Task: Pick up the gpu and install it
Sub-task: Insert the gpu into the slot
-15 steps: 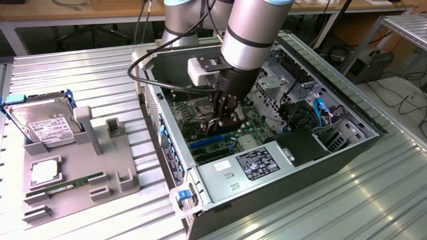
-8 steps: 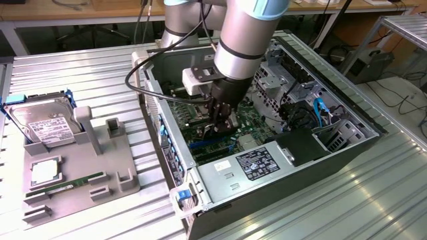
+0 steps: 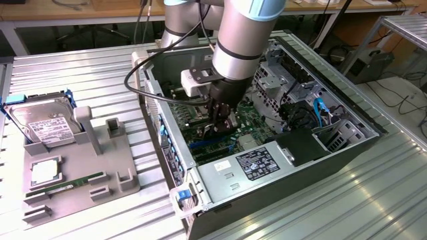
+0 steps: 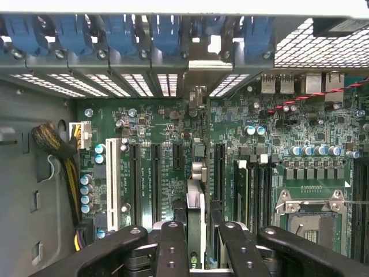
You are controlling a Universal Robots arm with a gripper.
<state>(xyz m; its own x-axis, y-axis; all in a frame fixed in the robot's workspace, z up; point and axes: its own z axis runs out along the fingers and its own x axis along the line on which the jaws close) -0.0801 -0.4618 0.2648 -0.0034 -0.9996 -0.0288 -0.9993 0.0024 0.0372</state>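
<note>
My gripper [image 3: 219, 126] is down inside the open computer case [image 3: 347, 107], just above the motherboard [image 3: 250, 132]. Its two black fingers [image 4: 173, 245] are shut on the gpu [image 4: 195, 199], which the wrist view shows edge-on as a thin upright card between them. The card stands over the row of black expansion slots [image 4: 155, 173], in line with one of them. Its far end points toward the rear slot openings [image 4: 167, 83] of the case. Whether its lower edge touches a slot I cannot tell. In the exterior view the gpu [image 3: 230, 122] is mostly hidden behind the gripper.
A grey parts tray [image 3: 120, 177] on the exterior view's left holds a hard drive [image 3: 47, 122], a chip [image 3: 43, 171] and a RAM stick [image 3: 67, 186]. Inside the case are the power supply [image 3: 257, 162], a white slot [image 4: 113, 182], a cable bundle [image 4: 57, 150] and the CPU socket [image 4: 308, 216].
</note>
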